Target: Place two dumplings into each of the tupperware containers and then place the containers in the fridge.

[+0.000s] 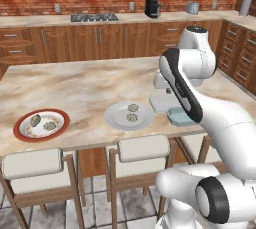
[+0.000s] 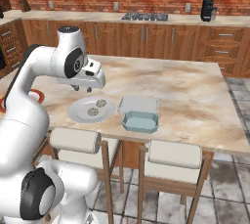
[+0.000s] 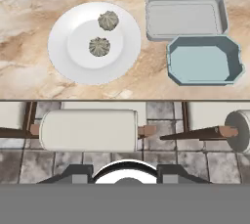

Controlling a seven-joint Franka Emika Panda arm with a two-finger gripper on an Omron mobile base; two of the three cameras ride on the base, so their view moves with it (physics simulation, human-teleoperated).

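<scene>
Two dumplings (image 3: 108,20) (image 3: 99,47) lie on the round pale grey plate (image 3: 68,27) near the counter's front edge. Two more dumplings (image 1: 35,120) (image 1: 49,126) rest on the red-rimmed plate (image 1: 20,128) further left. To the right of the grey plate, the pale whitish-grey tupperware container (image 3: 185,16) and the teal one (image 3: 205,60) sit side by side, both empty. My gripper (image 2: 82,89) hangs open above the counter, near the grey plate's right side, holding nothing. The fridge is out of view.
Padded wooden stools (image 1: 142,148) (image 1: 32,163) (image 2: 173,154) stand tucked against the island's front edge (image 3: 122,98). Brick wall, wooden cabinets, a cooktop (image 1: 94,17) and a black coffee machine (image 1: 152,7) line the far counter.
</scene>
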